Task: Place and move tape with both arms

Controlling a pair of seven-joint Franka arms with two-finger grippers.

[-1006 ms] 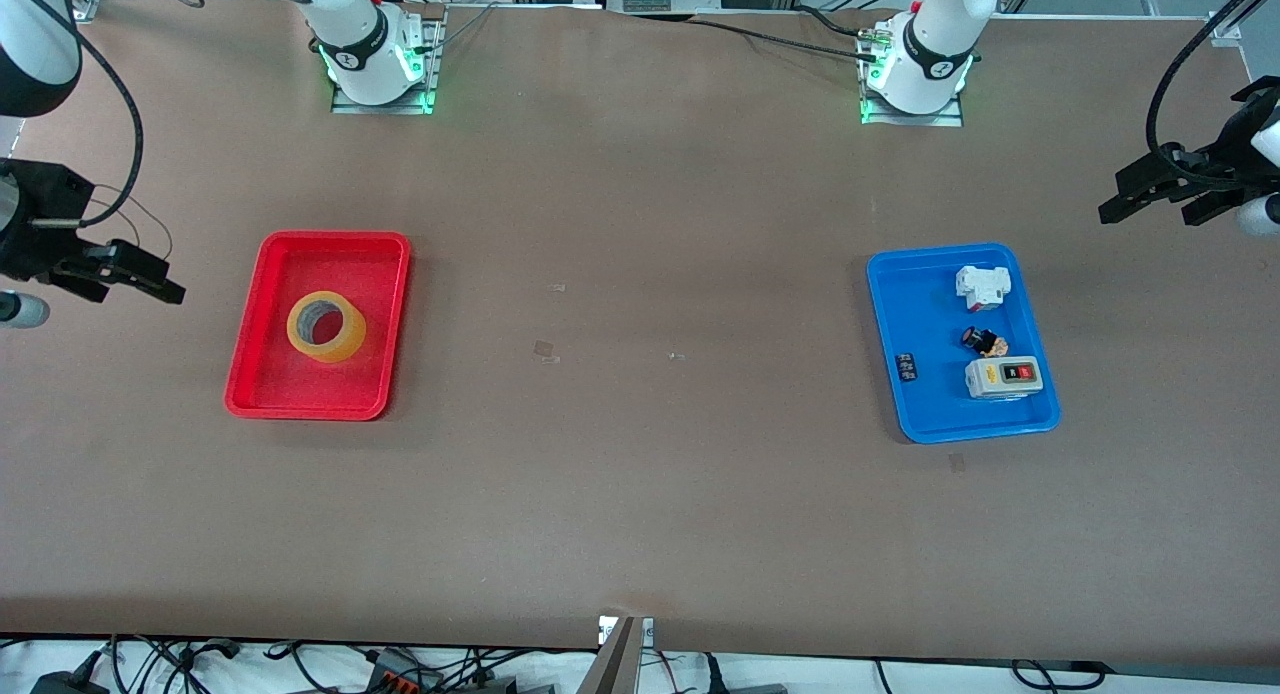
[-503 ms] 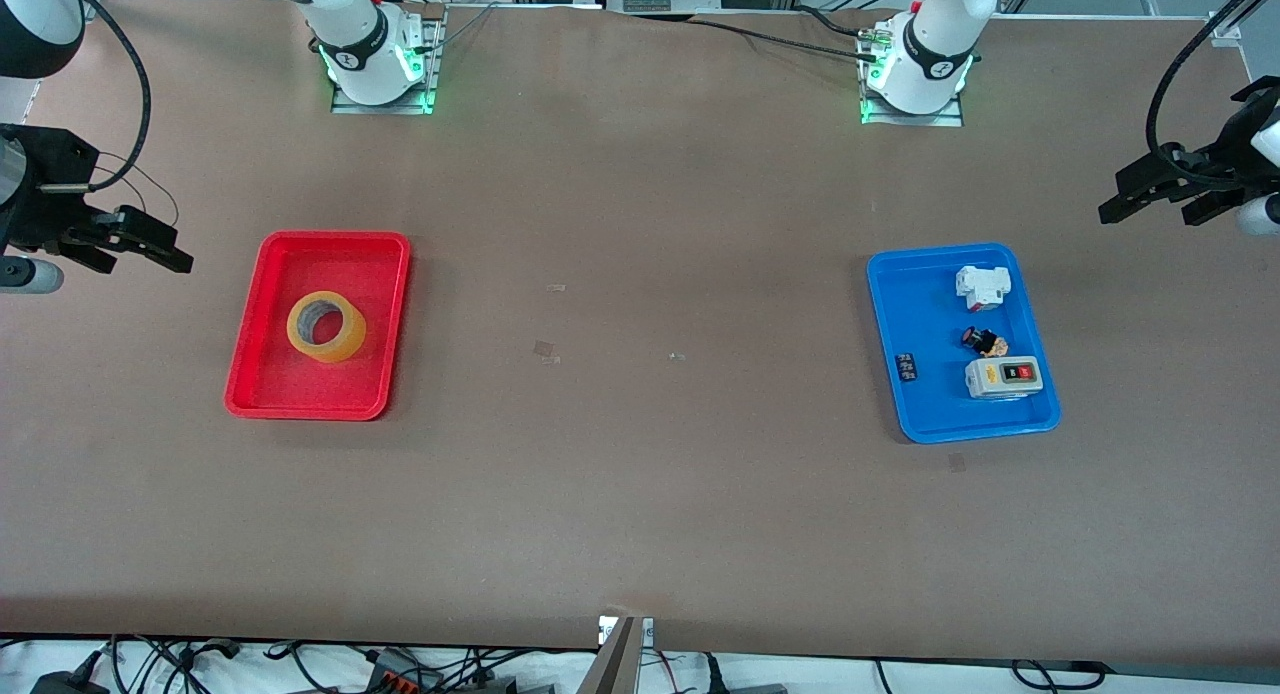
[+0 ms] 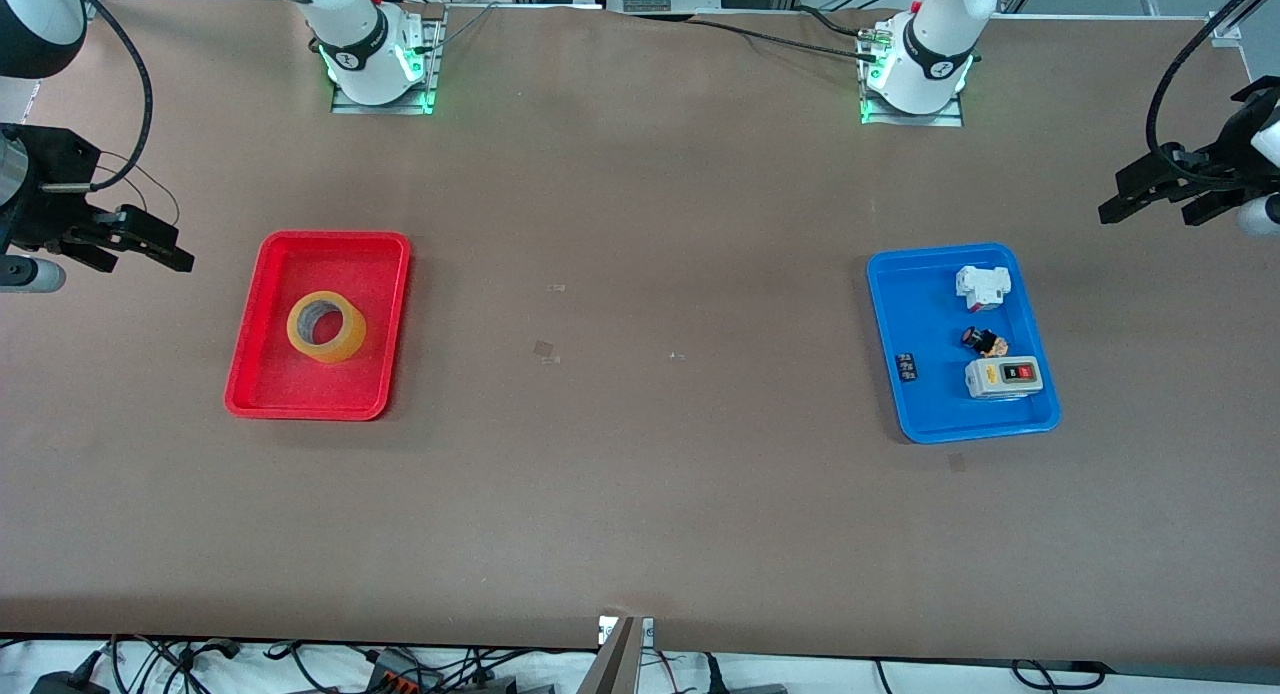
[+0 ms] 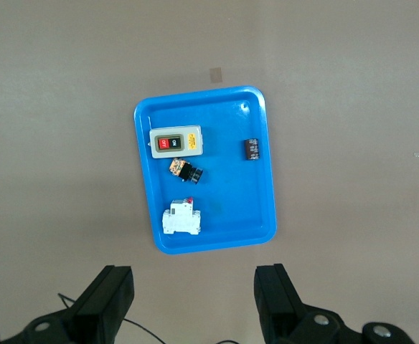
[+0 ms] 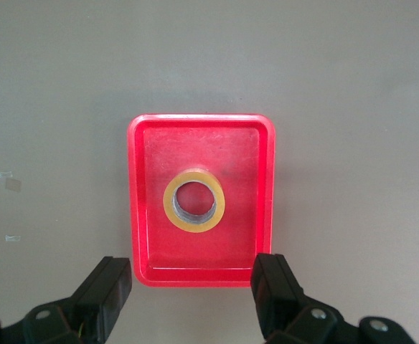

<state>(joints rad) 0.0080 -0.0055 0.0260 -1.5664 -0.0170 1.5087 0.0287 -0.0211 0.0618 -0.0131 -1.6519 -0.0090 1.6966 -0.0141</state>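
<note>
I see the tape [image 3: 326, 326] lying flat in the middle of the red tray [image 3: 262, 314], toward the right arm's end of the table. My right gripper [image 3: 135, 246] hangs over that table edge, jaws apart and empty. My left gripper [image 3: 1150, 196] hangs over the other end edge, jaws apart too, near the blue tray [image 3: 925, 414] of switch parts [image 3: 1003, 377].

tape [image 3: 326, 326]: translucent, glossy film | red tray [image 3: 262, 319]: shiny plastic | blue tray [image 3: 925, 314]: glossy plastic | table [image 3: 640, 494]: matt brown
</note>
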